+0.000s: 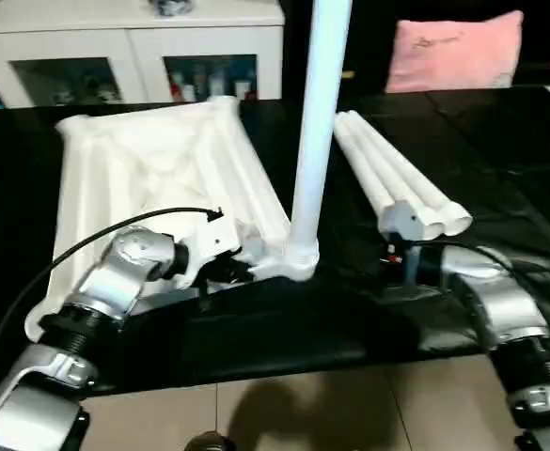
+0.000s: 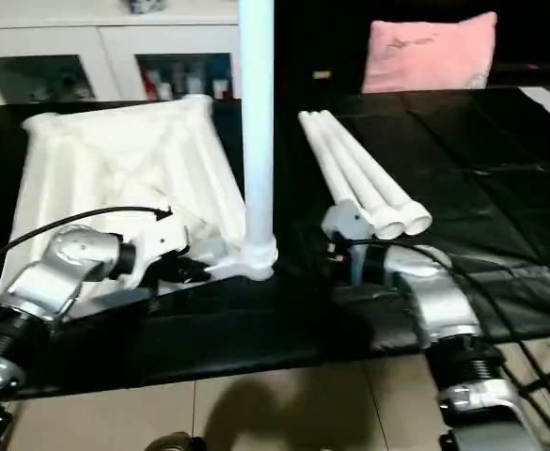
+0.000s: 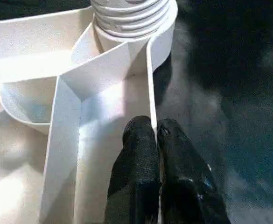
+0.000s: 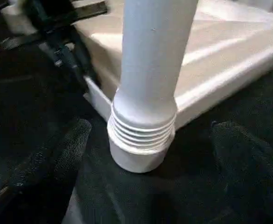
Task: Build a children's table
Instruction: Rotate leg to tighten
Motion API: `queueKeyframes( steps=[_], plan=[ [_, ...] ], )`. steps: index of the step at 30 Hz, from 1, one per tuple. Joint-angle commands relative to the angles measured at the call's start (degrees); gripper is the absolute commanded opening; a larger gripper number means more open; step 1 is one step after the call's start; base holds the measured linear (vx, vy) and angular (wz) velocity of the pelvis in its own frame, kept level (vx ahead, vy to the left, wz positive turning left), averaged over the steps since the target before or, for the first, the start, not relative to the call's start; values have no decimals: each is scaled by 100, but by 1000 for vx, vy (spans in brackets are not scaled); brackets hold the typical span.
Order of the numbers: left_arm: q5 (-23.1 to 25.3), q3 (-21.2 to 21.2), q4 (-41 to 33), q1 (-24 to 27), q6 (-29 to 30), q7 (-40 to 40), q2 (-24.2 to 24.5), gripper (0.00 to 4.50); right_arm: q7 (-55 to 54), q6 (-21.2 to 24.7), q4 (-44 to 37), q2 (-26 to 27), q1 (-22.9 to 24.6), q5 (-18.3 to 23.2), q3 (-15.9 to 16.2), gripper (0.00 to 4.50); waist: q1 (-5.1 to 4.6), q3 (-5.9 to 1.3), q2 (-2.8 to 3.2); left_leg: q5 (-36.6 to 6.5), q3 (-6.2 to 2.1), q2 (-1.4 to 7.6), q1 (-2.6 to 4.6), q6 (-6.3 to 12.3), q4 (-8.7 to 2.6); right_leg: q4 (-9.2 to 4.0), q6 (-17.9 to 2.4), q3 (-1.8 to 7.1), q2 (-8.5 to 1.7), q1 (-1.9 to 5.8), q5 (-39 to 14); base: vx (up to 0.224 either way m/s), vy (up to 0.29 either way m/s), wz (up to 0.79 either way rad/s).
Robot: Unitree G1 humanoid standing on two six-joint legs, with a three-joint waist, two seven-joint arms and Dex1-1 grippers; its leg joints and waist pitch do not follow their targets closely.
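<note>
The white tabletop lies upside down on the black mat, ribbed underside up. One white leg stands upright in the tabletop's near right corner socket, its threaded end showing. Three more legs lie side by side to the right. My left gripper is shut on the thin rim wall of the tabletop just beside that socket. My right gripper is open and hovers above the mat to the right of the standing leg. Its fingers are wide apart and touch nothing.
A white glass-door cabinet stands behind the tabletop. A pink cushion is at the back right. The black mat ends at tiled floor near me. A black cable loops over my left forearm.
</note>
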Motion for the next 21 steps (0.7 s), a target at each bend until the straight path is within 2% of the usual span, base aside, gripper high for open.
queueKeyframes(
  steps=[1, 5, 8, 9, 10, 12, 13, 17, 19, 21],
  plan=[
    [-50, -186, -113, -238, -272, -396, 12, 0, 256, 22, -130, -78, 16, -21, 105, 446, -20, -394, -2, -1281, -17, 191, 180, 275, -373, -379, -1442, 162, -248, 259, -277, 0, 0, 0],
    [-117, -351, -254, -228, -490, -1044, 172, 0, 652, 0, -102, -84, -74, -30, 319, 446, 7, -396, -5, -1312, -21, 200, 181, 225, -386, -372, -1454, 165, -255, 249, -342, 0, 0, 0],
    [-116, -405, -303, -217, -535, -1155, 203, 0, 797, 44, -51, -48, -109, 10, 391, 446, 11, -397, -17, -1280, -19, 201, 178, 246, -383, -363, -1476, 165, -257, 251, -277, 0, 0, 0],
    [-116, -405, -303, -217, -535, -1155, 203, 0, 797, 44, -51, -48, -109, 10, 391, 430, 13, -399, -17, -1253, -18, 196, 173, 252, -379, -359, -1480, 164, -256, 255, -272, 0, 0, 0],
    [-114, -447, -342, -207, -593, -1252, 215, 0, 947, 22, 26, -11, -139, -46, 530, 430, 14, -402, -20, -1244, -23, 199, 169, 258, -380, -353, -1491, 160, -263, 258, -279, 0, 0, 0],
    [-111, -459, -359, -201, -624, -1285, 216, 0, 1009, 15, 60, 12, -152, -73, 597, 430, 8, -398, -16, -1238, -21, 198, 165, 258, -381, -356, -1487, 162, -261, 254, -293, 0, 0, 0],
    [-114, -476, -408, -182, -636, -1335, 218, 0, 1126, 15, 123, 75, -186, -89, 686, 402, 7, -400, -25, -1247, -17, 198, 173, 260, -377, -356, -1499, 162, -260, 251, -296, 0, 0, 0],
    [-86, -484, -460, -166, -645, -1379, 207, 0, 1263, 49, 218, 165, -241, -84, 773, 387, 2, -401, -16, -1251, -20, 202, 170, 249, -381, -354, -1512, 161, -260, 253, -328, 0, 0, 0],
    [-74, -488, -462, -163, -658, -1380, 211, 0, 1310, 31, 251, 176, -246, -114, 819, 360, -1, -402, -14, -1259, -21, 203, 176, 244, -383, -347, -1523, 160, -254, 250, -312, 0, 0, 0],
    [-70, -491, -465, -159, -661, -1379, 216, 0, 1337, 8, 276, 180, -246, -139, 846, 353, 6, -404, -16, -1229, -19, 202, 175, 249, -377, -345, -1519, 163, -256, 253, -271, 0, 0, 0]
  ],
)
